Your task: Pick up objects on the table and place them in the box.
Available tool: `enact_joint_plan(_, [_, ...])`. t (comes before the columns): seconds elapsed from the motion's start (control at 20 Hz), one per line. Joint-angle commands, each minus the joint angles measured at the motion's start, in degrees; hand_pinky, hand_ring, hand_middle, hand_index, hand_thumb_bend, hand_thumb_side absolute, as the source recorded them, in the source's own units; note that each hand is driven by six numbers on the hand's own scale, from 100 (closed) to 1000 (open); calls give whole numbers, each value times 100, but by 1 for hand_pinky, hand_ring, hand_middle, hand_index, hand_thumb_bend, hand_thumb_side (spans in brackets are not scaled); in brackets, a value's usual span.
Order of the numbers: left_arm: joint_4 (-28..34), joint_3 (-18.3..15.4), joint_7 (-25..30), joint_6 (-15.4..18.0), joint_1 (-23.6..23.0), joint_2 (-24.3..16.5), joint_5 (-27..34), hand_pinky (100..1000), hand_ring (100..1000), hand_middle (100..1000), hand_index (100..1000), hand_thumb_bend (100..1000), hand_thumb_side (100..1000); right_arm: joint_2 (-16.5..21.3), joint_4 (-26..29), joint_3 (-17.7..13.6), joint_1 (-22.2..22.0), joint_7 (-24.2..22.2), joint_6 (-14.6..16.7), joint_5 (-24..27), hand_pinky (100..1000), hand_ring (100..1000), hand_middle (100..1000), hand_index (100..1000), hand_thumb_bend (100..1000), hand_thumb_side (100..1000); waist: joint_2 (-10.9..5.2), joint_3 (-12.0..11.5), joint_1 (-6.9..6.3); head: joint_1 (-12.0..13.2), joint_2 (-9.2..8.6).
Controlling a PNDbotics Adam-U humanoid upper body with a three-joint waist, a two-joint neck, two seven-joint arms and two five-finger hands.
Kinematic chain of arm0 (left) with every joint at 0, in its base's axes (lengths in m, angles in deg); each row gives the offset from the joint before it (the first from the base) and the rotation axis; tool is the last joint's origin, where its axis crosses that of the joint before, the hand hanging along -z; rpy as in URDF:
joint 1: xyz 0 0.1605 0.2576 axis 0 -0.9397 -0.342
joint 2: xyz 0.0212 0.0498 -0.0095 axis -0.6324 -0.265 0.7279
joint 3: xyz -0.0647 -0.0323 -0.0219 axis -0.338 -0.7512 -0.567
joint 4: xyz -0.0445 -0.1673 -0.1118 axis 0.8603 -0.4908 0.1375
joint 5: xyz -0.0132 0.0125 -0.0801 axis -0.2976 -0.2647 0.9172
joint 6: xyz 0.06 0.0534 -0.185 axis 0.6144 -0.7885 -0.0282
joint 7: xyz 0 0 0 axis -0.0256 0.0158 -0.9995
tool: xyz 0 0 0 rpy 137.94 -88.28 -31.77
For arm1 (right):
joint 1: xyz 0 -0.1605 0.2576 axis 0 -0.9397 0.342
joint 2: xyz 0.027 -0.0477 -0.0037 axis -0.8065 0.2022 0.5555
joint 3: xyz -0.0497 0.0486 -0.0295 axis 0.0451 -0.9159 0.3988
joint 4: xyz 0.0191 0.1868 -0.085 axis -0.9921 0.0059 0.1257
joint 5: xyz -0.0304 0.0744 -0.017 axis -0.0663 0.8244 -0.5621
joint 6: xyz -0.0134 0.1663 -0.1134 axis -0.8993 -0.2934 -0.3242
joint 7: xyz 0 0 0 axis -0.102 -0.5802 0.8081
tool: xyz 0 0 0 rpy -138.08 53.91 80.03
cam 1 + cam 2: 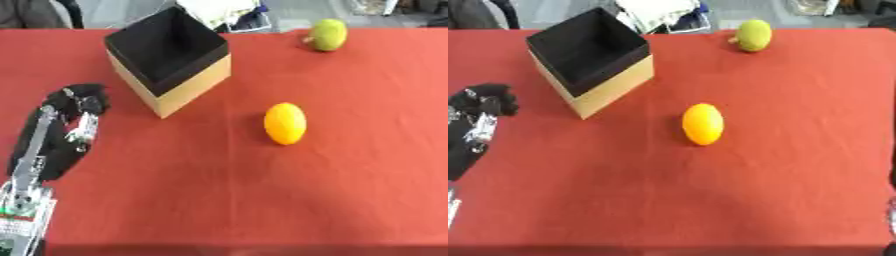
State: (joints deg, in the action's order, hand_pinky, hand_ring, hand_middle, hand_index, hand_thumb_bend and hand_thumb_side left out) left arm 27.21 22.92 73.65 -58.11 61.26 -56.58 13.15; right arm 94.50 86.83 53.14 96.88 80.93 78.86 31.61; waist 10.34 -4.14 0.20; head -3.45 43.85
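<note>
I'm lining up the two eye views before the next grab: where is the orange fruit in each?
Left eye view: the orange fruit lies just right of centre on the red cloth.
Right eye view: the same fruit sits slightly right of centre, shifted left compared with the other view.
Shared landmark: the box, up and to the fruit's left in both views.

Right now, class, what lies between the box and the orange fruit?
Only bare red tablecloth lies between the box and the orange fruit, as the left eye view shows.
</note>
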Motion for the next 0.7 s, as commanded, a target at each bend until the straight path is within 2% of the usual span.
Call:
enact_joint_plan(0.05, [50,29,39,13,25,-79,21,647,628,601,764,100,632,265,-833,-98,435,-108,-40,163,717,775,775,868,100,138,-111,-36,-5,-55,27])
enact_joint_plan(0.15, [45,47,55,16,34,-80,28,647,628,601,764,100,631,291,-1530,-149,697,-163,-104,237,704,773,771,860,100,233,-125,-79,-6,-85,27])
enact_joint_plan(0.2, [43,54,62,17,38,-81,32,647,628,601,764,100,631,307,-1883,-168,808,-172,-103,299,704,773,771,860,100,233,-131,-95,-4,-95,27])
enact_joint_plan(0.35, [30,74,82,18,37,-87,42,647,628,601,764,100,631,346,-3228,-227,1058,-100,-153,575,680,773,767,846,100,450,-159,-157,7,-117,27])
enact_joint_plan(0.55, [25,102,110,26,57,-94,57,647,627,601,764,100,628,454,-5028,-170,1196,105,-73,639,669,780,769,842,100,577,-181,-259,18,-187,27])
enact_joint_plan(0.6, [25,109,118,28,63,-98,59,647,627,601,764,100,628,467,-5382,-141,1212,147,-48,592,667,782,770,841,100,355,-182,-284,15,-196,27])
enact_joint_plan(0.65, [27,115,124,29,72,-99,62,647,627,601,764,100,626,464,-5703,-112,1215,187,-35,541,667,785,772,841,100,621,-182,-309,12,-220,27])
enact_joint_plan(0.7, [27,120,129,31,77,-97,67,647,627,601,764,100,626,457,-5990,-81,1221,217,-13,486,666,786,773,841,100,629,-183,-328,9,-240,27])
